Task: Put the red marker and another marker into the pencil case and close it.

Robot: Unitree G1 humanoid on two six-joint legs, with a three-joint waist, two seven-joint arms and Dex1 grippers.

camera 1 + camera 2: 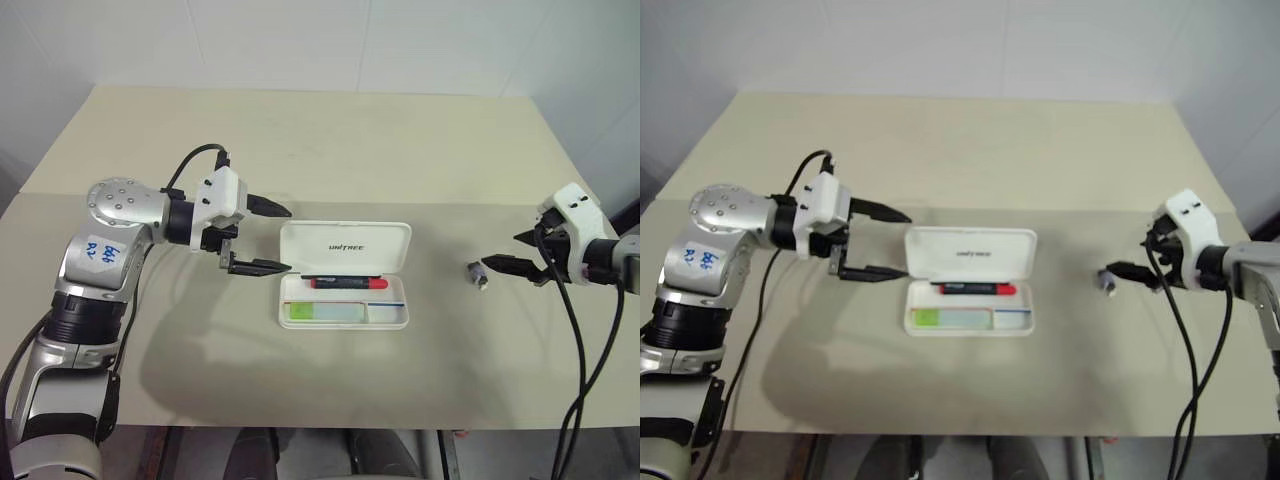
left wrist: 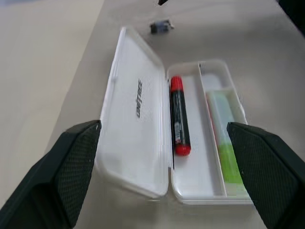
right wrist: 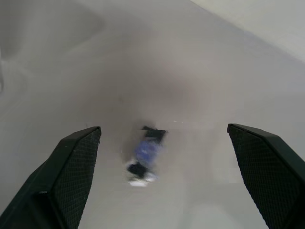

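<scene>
In rounded white pencil case (image 1: 344,246): slim red marker (image 1: 348,283)

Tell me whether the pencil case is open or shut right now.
Open. The pencil case has its lid laid back flat, with the red marker and a flat green-and-clear item lying in its tray.

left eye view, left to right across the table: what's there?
left gripper → pencil case, open, with the red marker inside → small dark object → right gripper
</scene>
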